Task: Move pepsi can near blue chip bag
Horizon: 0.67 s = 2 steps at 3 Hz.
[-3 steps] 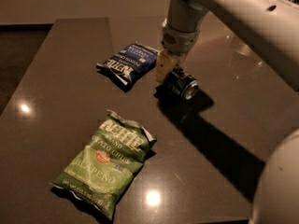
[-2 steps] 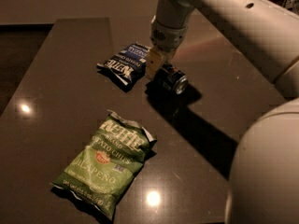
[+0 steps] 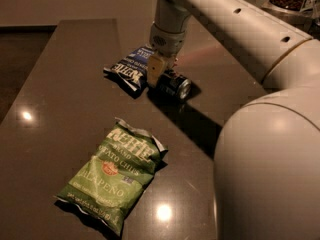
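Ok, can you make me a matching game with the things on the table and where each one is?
Things:
1. blue chip bag
2. green chip bag
3. can
4. gripper

Places:
A. at the end of the white arm, down by the can
B. alone at the near part of the table
C. on its side, beside the blue bag
D. lying flat at the far part, next to the can

Pairs: 1-D, 2-B, 3-C, 4-A
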Available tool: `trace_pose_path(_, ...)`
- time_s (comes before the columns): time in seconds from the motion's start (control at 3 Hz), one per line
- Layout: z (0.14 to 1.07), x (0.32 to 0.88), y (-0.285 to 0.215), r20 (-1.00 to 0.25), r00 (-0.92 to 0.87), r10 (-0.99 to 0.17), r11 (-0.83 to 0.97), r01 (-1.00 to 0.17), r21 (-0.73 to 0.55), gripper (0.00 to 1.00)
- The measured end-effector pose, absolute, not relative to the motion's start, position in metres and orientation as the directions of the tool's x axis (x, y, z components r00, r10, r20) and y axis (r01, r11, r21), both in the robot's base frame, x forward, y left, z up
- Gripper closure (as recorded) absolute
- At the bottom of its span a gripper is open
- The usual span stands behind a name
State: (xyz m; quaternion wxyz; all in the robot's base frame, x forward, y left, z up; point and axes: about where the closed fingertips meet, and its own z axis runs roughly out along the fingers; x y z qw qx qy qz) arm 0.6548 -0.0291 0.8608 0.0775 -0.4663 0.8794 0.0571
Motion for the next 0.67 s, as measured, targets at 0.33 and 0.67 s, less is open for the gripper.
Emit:
trace_pose_path(0.33, 0.8506, 0.6564, -0.0314, -0.191, -0.544, -0.817, 0.552, -0.834, 0.018, 0.28)
trace_pose_path(0.67, 0.8496, 0.6571, -0.0307, -0.192, -0.544, -0.817, 0.551, -0.834, 0.018, 0.05)
